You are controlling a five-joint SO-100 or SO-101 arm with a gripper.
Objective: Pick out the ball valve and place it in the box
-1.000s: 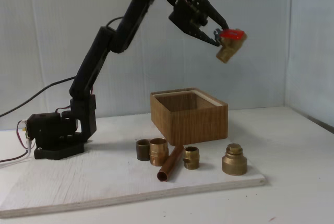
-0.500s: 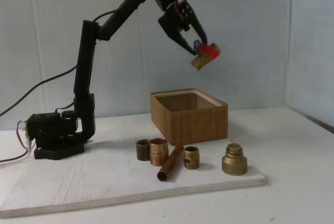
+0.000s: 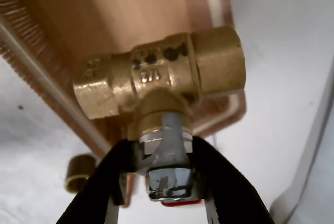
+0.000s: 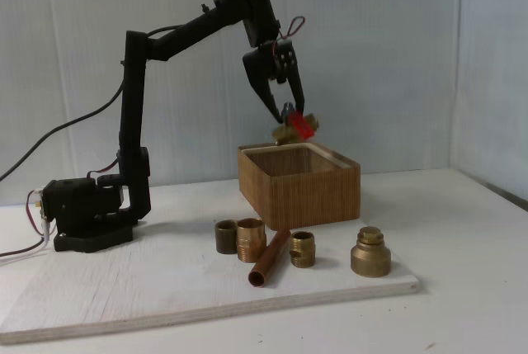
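My gripper (image 4: 289, 119) is shut on the ball valve (image 4: 294, 129), which hangs just above the open top of the brown ribbed box (image 4: 299, 186), over its rear part. In the wrist view the brass valve body (image 3: 162, 75) lies crosswise in front of the black fingers (image 3: 99, 192), which clamp its silver nut and stem (image 3: 167, 153); a sliver of red handle shows beneath. Behind the valve I see the box's wooden inside (image 3: 104, 15) and its pale rim.
In front of the box on the white board (image 4: 124, 288) lie two brass fittings (image 4: 241, 237), a copper pipe piece (image 4: 270, 257), a small brass fitting (image 4: 302, 249) and a larger stepped brass fitting (image 4: 370, 252). The arm's base (image 4: 87, 214) stands at left.
The arm has swung left and downward, carrying the valve from high right of the box to just above its opening.
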